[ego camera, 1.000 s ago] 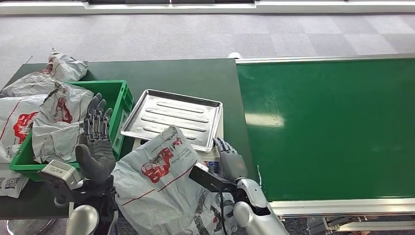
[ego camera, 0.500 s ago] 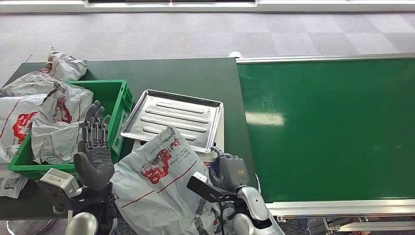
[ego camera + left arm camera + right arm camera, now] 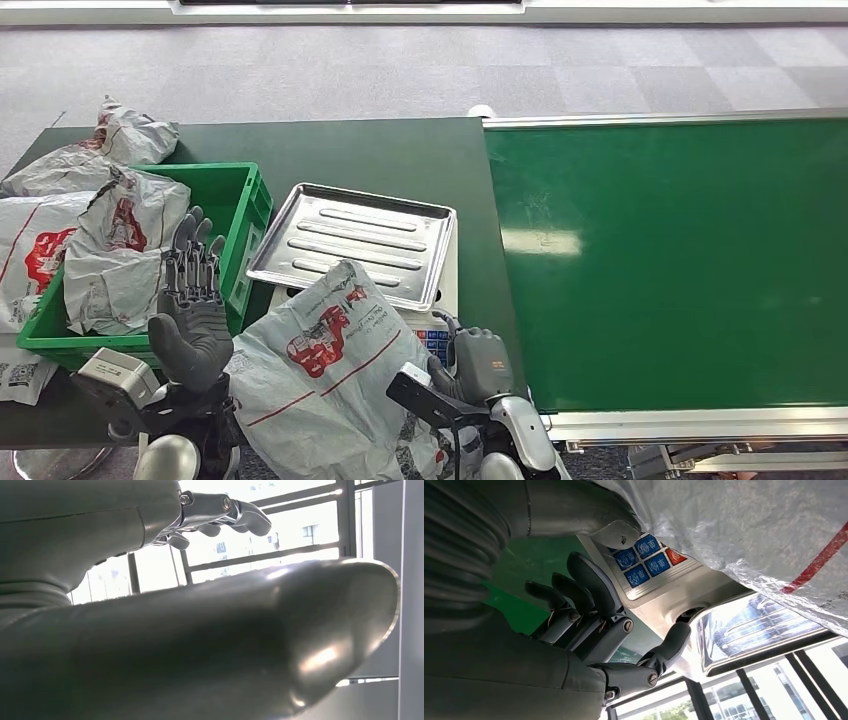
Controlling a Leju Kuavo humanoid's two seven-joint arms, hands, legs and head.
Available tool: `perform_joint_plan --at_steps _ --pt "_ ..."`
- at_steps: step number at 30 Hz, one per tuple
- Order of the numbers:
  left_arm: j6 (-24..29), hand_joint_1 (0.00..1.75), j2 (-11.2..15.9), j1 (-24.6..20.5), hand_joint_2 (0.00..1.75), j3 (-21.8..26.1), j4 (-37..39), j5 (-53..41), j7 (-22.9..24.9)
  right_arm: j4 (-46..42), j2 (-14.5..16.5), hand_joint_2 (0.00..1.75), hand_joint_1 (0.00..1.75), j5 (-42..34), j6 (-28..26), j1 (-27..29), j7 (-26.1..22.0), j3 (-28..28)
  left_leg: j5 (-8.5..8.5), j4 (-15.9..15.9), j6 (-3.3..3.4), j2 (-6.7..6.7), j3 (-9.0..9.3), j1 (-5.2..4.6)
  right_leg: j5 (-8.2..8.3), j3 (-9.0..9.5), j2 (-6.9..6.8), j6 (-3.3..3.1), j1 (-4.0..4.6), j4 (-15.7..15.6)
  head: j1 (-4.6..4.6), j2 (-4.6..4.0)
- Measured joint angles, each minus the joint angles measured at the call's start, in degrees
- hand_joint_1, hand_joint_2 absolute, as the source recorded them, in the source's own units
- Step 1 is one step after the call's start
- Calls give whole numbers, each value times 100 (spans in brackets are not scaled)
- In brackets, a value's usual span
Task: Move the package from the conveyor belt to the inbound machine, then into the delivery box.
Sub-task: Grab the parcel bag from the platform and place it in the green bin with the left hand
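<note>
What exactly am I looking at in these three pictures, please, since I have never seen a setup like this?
This is a humanoid robot with two silver arms ending in many-fingered hands. The head view looks down from its body. Its left hand is raised, fingers apart, holding nothing. Its right hand has its fingers curled beside a white scale with blue buttons. A grey package leans over the scale, against its metal tray. To the right runs the green conveyor belt; to the left a green crate holds more bags. The other two pictures come from cameras at each wrist, so they look tilted.
</note>
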Motion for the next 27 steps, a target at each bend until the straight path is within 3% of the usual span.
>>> perform_joint_plan --at_steps 3,7,12,16,27 --pt "-1 0 0 -2 0 0 2 1 0 -23 -1 175 170 -6 0 15 0 -5 0 0 0 0 0 0 0 -1 0 0 0 0 0 0" --pt "0 0 0 -6 0 0 7 3 0 -29 -2 175 0 -78 44 22 16 -40 0 0 0 0 -1 0 0 -1 0 0 0 0 0 0" --pt "-4 0 0 -55 0 0 57 40 6 -22 -2 175 0 -335 421 25 180 -66 0 0 0 0 -2 0 0 -2 0 0 0 0 0 0" --pt "-7 0 0 -147 0 0 124 60 19 60 3 0 0 -842 860 9 203 -66 0 0 0 0 -1 0 0 -1 -1 0 0 0 -1 0" --pt "-7 0 0 -252 0 0 218 85 35 221 116 0 0 -1297 1243 -73 210 37 -3 -1 -3 26 10 6 3 -1 23 -3 6 0 -1 0"
